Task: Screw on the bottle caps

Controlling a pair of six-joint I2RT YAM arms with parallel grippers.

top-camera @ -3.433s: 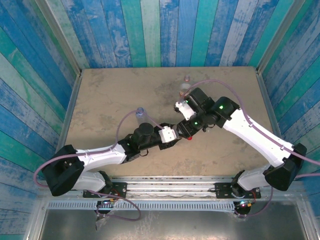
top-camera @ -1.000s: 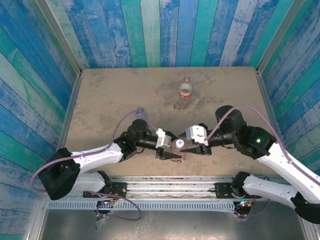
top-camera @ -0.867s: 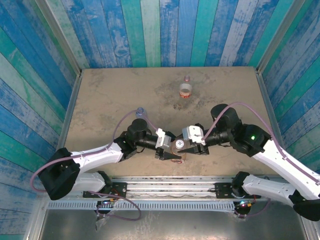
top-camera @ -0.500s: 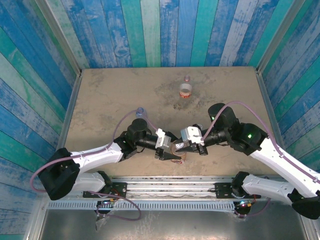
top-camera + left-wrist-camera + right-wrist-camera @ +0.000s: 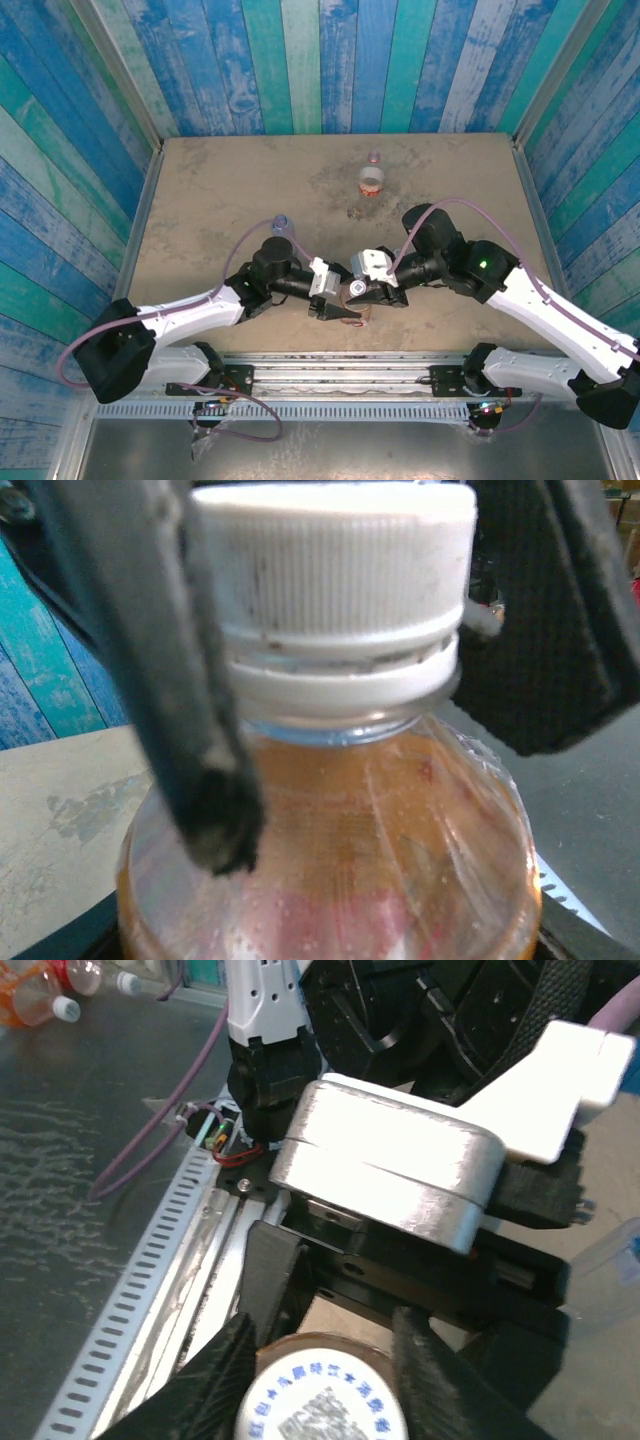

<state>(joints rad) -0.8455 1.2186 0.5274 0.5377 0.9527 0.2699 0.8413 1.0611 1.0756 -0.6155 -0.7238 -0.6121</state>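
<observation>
Near the table's (image 5: pixel 220 180) 6 o'clock edge, the left gripper (image 5: pixel 340 299) pinches the amber bottle (image 5: pixel 330 860), its lower body cut off, while the right gripper's (image 5: pixel 364 291) fingers (image 5: pixel 200 730) stand part open around the white cap (image 5: pixel 335 570), whose thread seating is hidden.

Right gripper (image 5: pixel 322 1372) is part open around a printed white cap (image 5: pixel 322 1418).

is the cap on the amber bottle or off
On. The white cap sits level over the neck of the bottle, covering the mouth. Whether it is screwed fully tight, cannot tell.
</observation>
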